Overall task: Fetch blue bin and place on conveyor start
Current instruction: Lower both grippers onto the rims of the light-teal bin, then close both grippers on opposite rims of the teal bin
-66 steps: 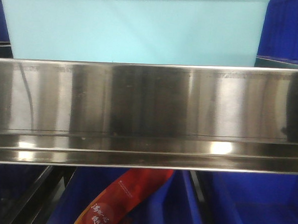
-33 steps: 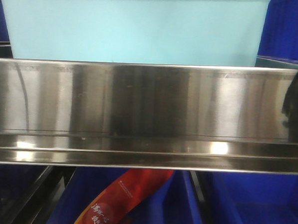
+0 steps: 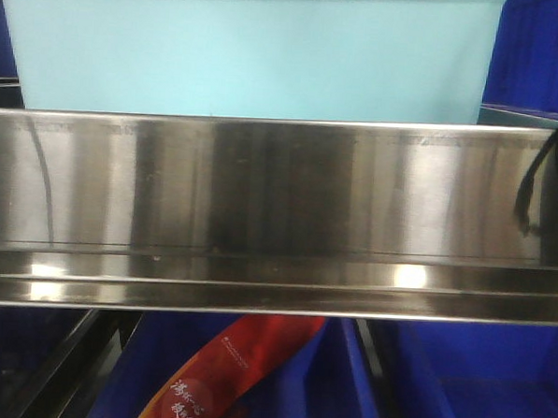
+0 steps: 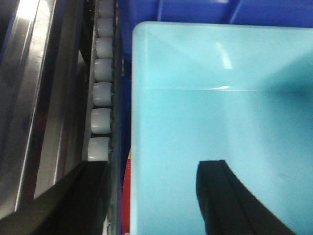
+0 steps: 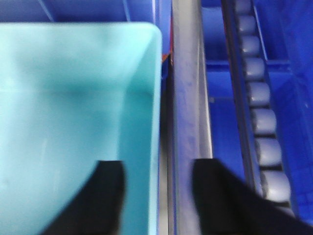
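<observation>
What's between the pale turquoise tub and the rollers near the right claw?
In the right wrist view: a steel rail beside the tub, then dark blue plastic before the rollers.

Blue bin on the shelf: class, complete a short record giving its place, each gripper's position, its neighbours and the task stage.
Bin: blue bin, pale cyan, behind the steel shelf rail
Left arm: left gripper open, jaws straddling the bin's left wall
Right arm: right gripper open, jaws straddling the bin's right wall
Neighbours: dark blue crates; roller tracks on either side
Below: red packet in a lower crate
Stage: bin not yet gripped; conveyor start not in view
</observation>
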`<state>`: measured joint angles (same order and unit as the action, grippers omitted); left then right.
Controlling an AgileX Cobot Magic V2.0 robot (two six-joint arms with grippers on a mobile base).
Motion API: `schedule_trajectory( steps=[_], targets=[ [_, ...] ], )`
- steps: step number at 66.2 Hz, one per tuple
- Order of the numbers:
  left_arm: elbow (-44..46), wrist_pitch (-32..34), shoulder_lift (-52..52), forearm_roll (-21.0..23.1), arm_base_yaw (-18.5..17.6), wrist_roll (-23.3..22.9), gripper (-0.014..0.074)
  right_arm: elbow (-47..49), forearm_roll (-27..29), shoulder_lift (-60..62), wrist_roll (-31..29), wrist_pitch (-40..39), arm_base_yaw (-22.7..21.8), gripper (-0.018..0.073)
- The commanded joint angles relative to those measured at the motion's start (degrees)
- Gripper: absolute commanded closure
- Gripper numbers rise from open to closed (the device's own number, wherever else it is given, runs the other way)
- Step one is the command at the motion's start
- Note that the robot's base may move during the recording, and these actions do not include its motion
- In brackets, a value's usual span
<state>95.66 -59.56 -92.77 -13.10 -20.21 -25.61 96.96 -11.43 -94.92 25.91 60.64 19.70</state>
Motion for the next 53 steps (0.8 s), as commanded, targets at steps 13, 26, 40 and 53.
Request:
schedule_trajectory(
  steps=[13, 26, 40, 53],
  targets=[
    [0.45, 1.38, -2.03, 1.03, 2.27, -0.51, 0.0281, 0.47, -0.39, -3.34, -0.69, -2.42, 0.28, 0.0283],
    [0.45, 3.18, -4.51, 1.71, 0.94, -0.41, 0.0281, 0.47, 1.34, -5.84, -1.44, -2.79, -1.47, 0.0284],
    [0.45, 3.09, -5.62, 1.86, 0.93, -0.41, 0.0281, 0.47, 2.64, -7.08, -3.52, -3.20, -2.15, 0.0284],
    [0.45, 3.32, -6.09, -0.75, 1.14, -0.41, 0.0281, 0.47, 2.74, -8.45, -3.52, -4.04, -2.15, 0.0284]
  ],
)
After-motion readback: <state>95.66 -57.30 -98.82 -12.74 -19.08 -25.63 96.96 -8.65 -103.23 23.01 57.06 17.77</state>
